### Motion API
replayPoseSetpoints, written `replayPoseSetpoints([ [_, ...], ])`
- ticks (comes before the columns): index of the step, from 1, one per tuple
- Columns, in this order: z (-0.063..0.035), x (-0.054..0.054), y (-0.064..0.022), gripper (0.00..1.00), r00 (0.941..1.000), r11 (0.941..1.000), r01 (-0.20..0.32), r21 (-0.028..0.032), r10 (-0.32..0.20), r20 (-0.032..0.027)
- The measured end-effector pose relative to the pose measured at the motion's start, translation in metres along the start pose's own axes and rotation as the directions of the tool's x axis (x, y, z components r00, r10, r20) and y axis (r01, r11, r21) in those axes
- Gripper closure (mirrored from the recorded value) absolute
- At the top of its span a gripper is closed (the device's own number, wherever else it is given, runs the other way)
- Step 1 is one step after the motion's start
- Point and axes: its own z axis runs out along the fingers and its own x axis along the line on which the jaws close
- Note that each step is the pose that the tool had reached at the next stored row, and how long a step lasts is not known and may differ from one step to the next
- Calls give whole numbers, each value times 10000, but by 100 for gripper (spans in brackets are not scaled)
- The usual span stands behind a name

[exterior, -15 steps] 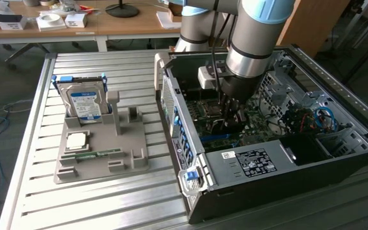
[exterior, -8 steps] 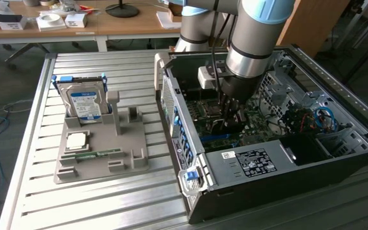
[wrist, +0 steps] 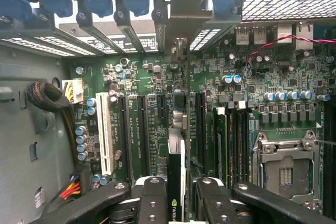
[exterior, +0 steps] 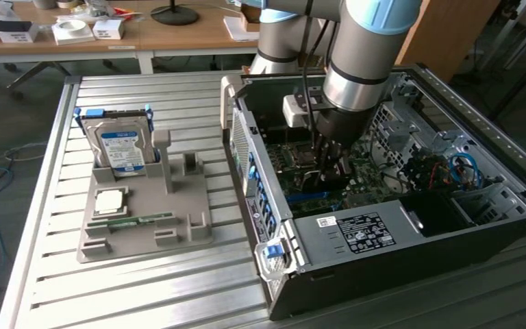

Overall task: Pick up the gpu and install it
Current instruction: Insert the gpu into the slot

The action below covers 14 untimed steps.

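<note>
My gripper (exterior: 333, 164) reaches down inside the open computer case (exterior: 355, 236), over the motherboard (exterior: 359, 175). In the wrist view the gripper (wrist: 176, 195) is shut on the gpu (wrist: 176, 169), a thin dark card seen edge-on between the black fingers (wrist: 152, 198). Its grey metal bracket (wrist: 179, 22) runs along the case's rear slot openings. The card hangs in line with a black expansion slot (wrist: 177, 103) on the green motherboard (wrist: 147, 77); I cannot tell whether it touches the slot.
A white slot (wrist: 105, 135), black slots and memory sockets (wrist: 231, 140) flank the card, with the CPU socket (wrist: 286, 166) beside them. On the grey fixture (exterior: 144, 236) at the exterior view's left stand a hard drive (exterior: 121, 147), a CPU chip (exterior: 110, 200) and a memory stick (exterior: 135, 221).
</note>
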Motion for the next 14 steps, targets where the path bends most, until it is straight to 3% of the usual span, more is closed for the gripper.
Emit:
replayPoseSetpoints([
  [14,-1,3,15,74,10000,10000,0,-1,0,-1],
])
